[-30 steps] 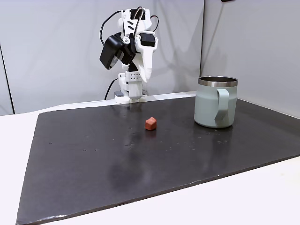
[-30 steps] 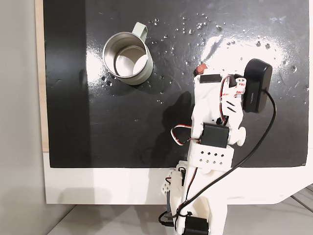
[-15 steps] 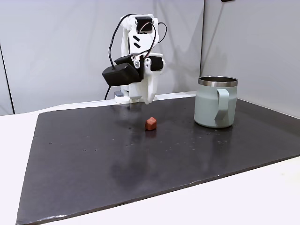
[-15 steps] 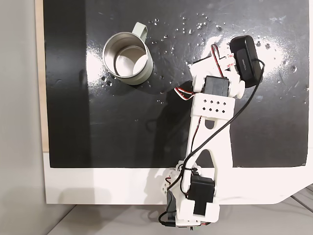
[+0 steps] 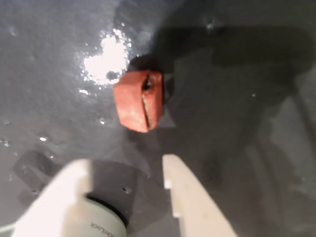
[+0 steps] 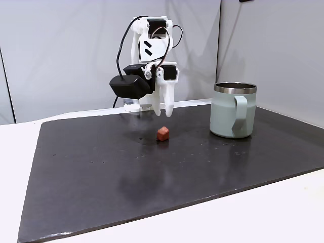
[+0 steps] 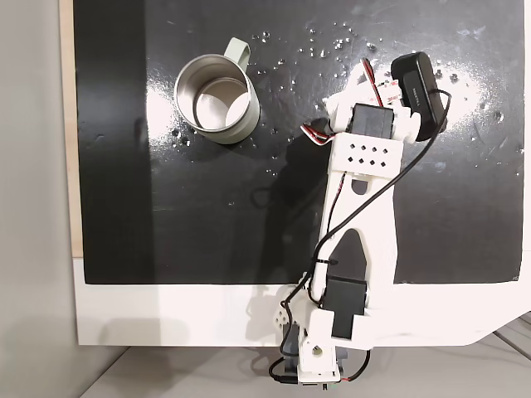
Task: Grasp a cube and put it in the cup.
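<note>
The small terracotta cube (image 5: 138,101) lies on the dark mat, just beyond my fingertips in the wrist view. In a fixed view the cube (image 6: 162,133) rests near the mat's middle, and my gripper (image 6: 162,112) hangs a short way above and slightly behind it, pointing down. The gripper (image 5: 126,165) is open, with nothing between its white fingers (image 5: 185,192). The mint-green mug (image 6: 233,111) stands upright to the right of the cube, its handle facing the camera. From above, the mug (image 7: 214,99) looks empty, and the arm (image 7: 365,166) hides the cube.
The black mat (image 6: 101,172) covers most of the white table (image 6: 15,152). The arm's base (image 7: 319,348) sits on the white strip at the mat's edge. A grey wall rises behind the mat. Glare spots lie on the mat (image 5: 106,57) near the cube.
The arm has turned its gripper and lowered. The gripper now hangs over the cube with its fingers parted. Cube and mug have not moved.
</note>
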